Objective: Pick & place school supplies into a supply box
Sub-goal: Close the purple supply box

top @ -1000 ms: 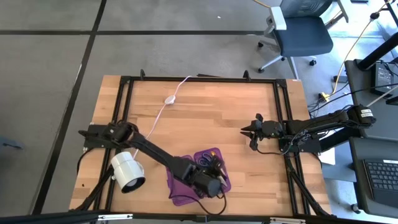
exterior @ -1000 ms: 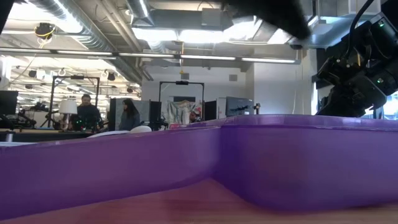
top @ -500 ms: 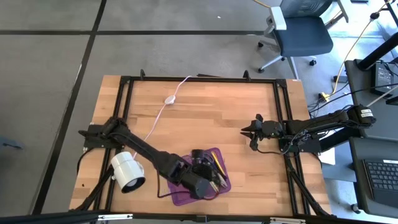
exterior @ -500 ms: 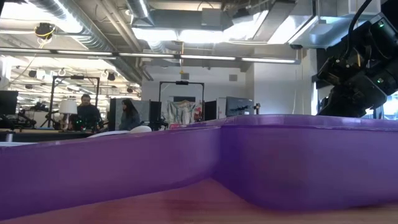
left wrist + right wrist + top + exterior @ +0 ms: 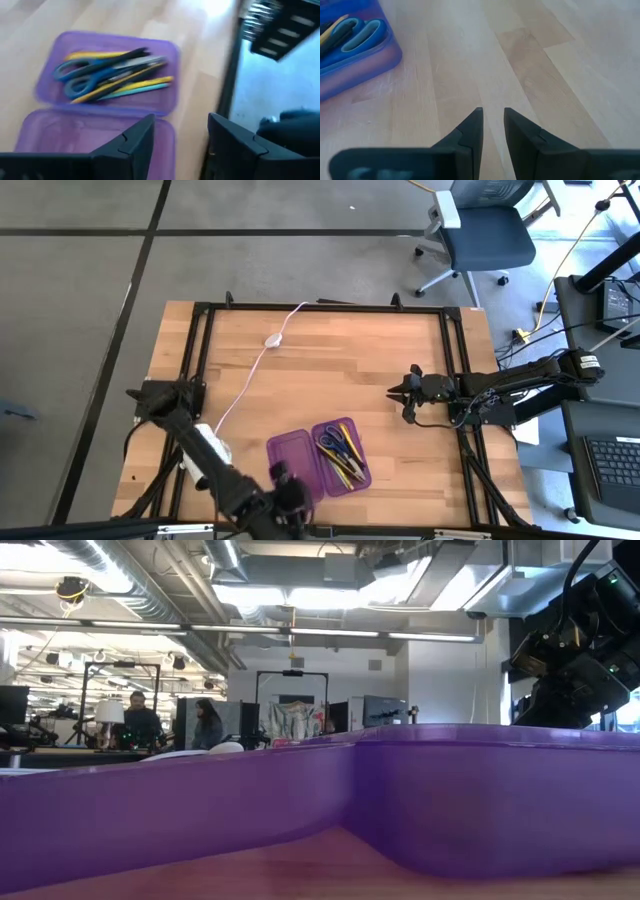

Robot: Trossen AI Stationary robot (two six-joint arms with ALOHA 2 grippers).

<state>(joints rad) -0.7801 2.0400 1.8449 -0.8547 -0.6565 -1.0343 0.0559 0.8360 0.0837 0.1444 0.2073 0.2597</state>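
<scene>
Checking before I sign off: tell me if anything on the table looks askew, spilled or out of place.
Nothing stands out. The purple case lies open and flat; scissors and pens sit inside one half, nothing spilled. Both arms are clear of it.

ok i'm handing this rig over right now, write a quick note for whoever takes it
Left gripper: open and empty, near the table's front edge, just in front of the supply box.
Right gripper: fingers nearly together, holding nothing, waiting low over bare wood at the right side of the table.
Supply box: lies open, both halves flat. The scissors and the pens and pencils sit in the right-hand half; the other half is empty.
Done: every supply in view is in the box; none lies loose on the table.
Left: nothing to pick that shows. The box lid is not closed, if closing is wanted.
</scene>
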